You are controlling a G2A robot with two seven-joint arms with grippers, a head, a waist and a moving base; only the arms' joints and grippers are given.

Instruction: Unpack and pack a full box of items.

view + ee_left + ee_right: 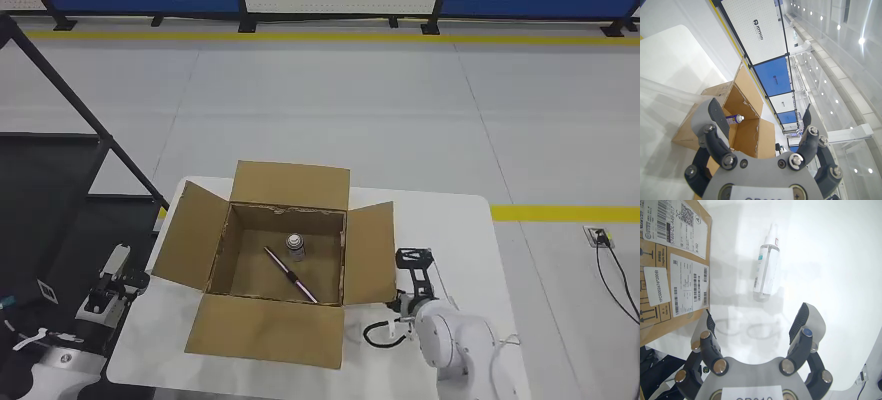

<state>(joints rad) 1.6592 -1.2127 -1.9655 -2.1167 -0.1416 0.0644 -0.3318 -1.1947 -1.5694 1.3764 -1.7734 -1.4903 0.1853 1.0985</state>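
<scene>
An open cardboard box stands in the middle of the white table. Inside it a small spray can with a white cap stands near the far wall, and a thin dark purple stick lies slantwise on the floor. In the left wrist view the can looks purple. My left gripper is open, off the table's left edge, facing the box. My right gripper is open over the table right of the box. A clear spray bottle lies on the table just ahead of it.
The box's right side wall, covered with shipping labels, stands beside the bottle. A black frame stands left of the table. The white table surface continues right of and behind the box.
</scene>
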